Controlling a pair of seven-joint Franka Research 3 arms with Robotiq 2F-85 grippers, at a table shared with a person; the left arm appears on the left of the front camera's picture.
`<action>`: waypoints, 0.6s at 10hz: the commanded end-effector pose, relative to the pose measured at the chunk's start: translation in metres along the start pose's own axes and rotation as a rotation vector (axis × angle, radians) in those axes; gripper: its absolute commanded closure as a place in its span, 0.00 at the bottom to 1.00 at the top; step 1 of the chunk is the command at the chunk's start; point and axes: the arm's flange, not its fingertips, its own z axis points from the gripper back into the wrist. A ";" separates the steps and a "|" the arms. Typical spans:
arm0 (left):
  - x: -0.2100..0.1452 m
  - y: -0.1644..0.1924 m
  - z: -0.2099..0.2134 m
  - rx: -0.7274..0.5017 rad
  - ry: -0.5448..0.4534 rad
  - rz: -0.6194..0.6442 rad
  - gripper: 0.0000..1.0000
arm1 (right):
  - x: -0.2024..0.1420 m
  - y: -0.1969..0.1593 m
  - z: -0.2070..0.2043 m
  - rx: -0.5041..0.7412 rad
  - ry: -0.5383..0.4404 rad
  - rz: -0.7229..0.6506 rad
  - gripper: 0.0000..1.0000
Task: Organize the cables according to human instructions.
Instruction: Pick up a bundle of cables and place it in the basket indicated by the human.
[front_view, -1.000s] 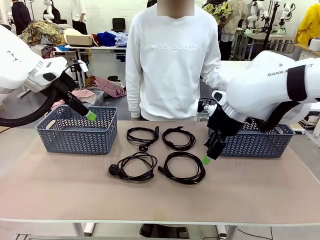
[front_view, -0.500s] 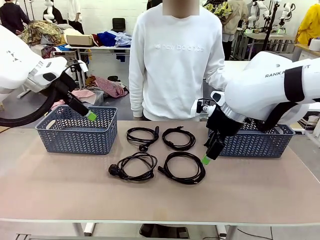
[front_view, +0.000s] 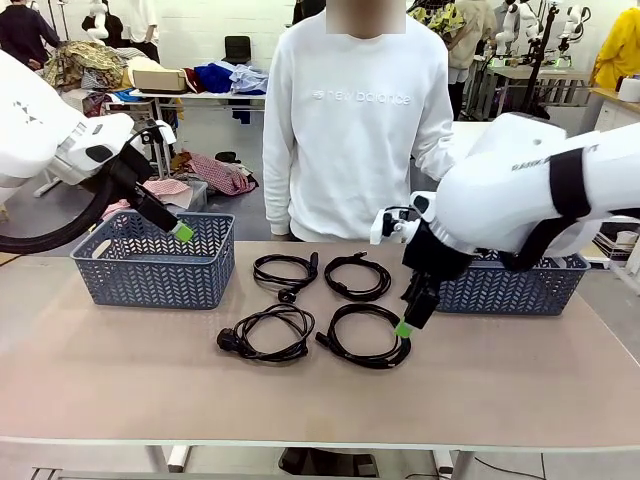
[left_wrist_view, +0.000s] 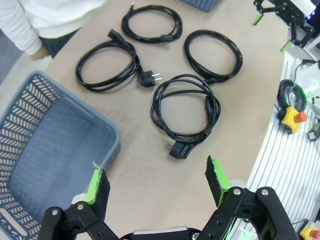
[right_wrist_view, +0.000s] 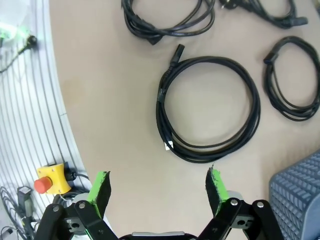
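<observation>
right gripper (front_view: 403, 328) — fingers spread wide, holding nothing, over the front-right cable (front_view: 372, 362) | left gripper (front_view: 182, 232) — fingers spread wide, holding nothing, by left basket (front_view: 150, 275) rim

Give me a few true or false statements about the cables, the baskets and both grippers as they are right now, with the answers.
1. Four cables lie on the table between the left basket and the right basket. True.
2. The right gripper is shut on a cable. False: it is open, close to the front right cable, and holds nothing.
3. One cable is already in the left basket. False: all four are out on the table.
4. The left gripper is open, up by the left basket. True.
</observation>
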 end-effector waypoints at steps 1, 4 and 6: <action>-0.002 0.002 0.000 -0.017 -0.021 -0.012 0.00 | 0.023 0.009 -0.020 -0.038 0.044 -0.013 0.00; -0.002 0.002 0.000 -0.017 -0.021 -0.012 0.00 | 0.040 0.021 -0.055 -0.089 0.092 -0.021 0.00; -0.002 0.002 0.000 -0.017 -0.021 -0.012 0.00 | 0.049 0.026 -0.074 -0.076 0.116 -0.003 0.00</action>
